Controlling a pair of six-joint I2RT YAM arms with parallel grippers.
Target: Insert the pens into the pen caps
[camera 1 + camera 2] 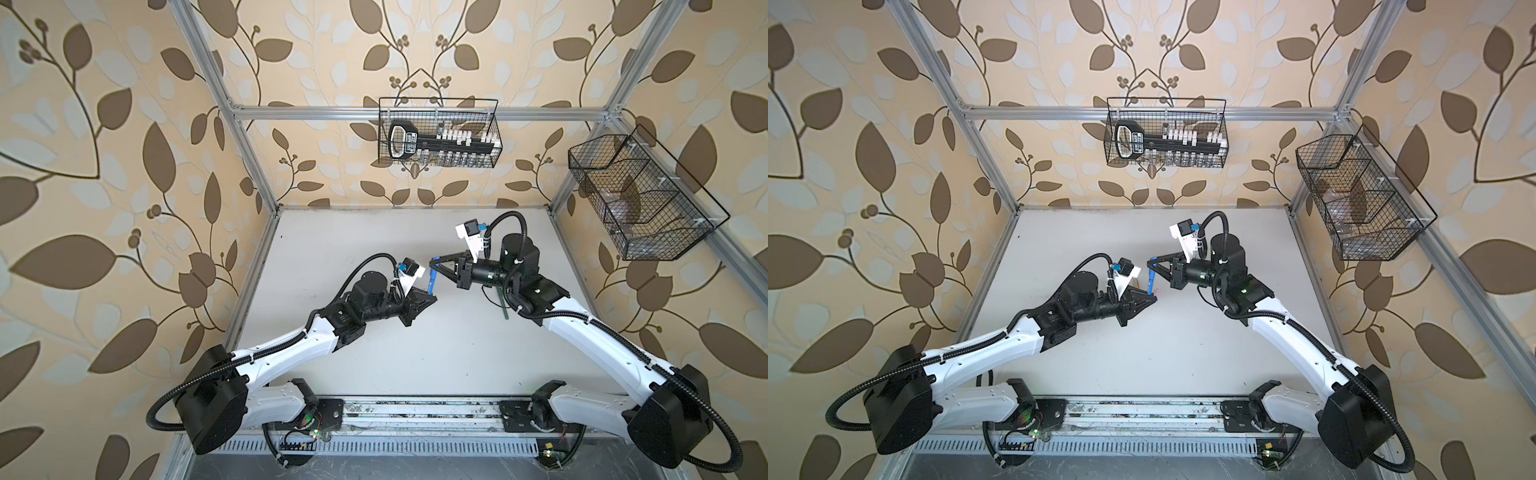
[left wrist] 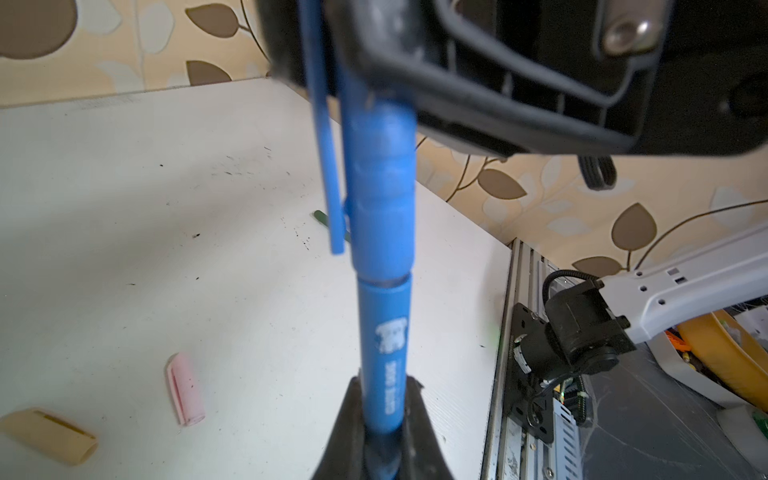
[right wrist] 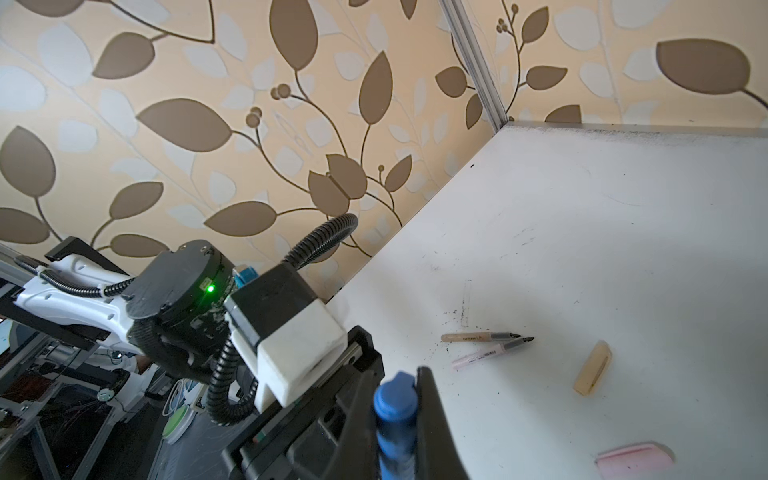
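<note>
Jaws on both arms were closed on blue plastic. The left jaws pinched the blue pen [image 2: 382,353] low on its smooth round barrel, which bore small white print. The right jaws clamped the blue cap [image 3: 395,411] near its domed end. Cap and pen were held in line above the tabletop [image 2: 124,187], between the arms. The cap's tube was sleeved over the pen's tip, with a thin seam showing at its mouth and its flat clip running alongside. Below, on the white, ink-speckled tabletop, lay 2 uncapped pens with dark pointed tips, the tan pen [image 3: 478,336] and the pink pen [image 3: 490,353], close together and nearly meeting at the tips. The tan cap [image 3: 592,368] and pink cap [image 3: 633,457], short rounded tubes, lay apart from them. A dark green pen [image 2: 322,217] lay farther off, mostly hidden.
</note>
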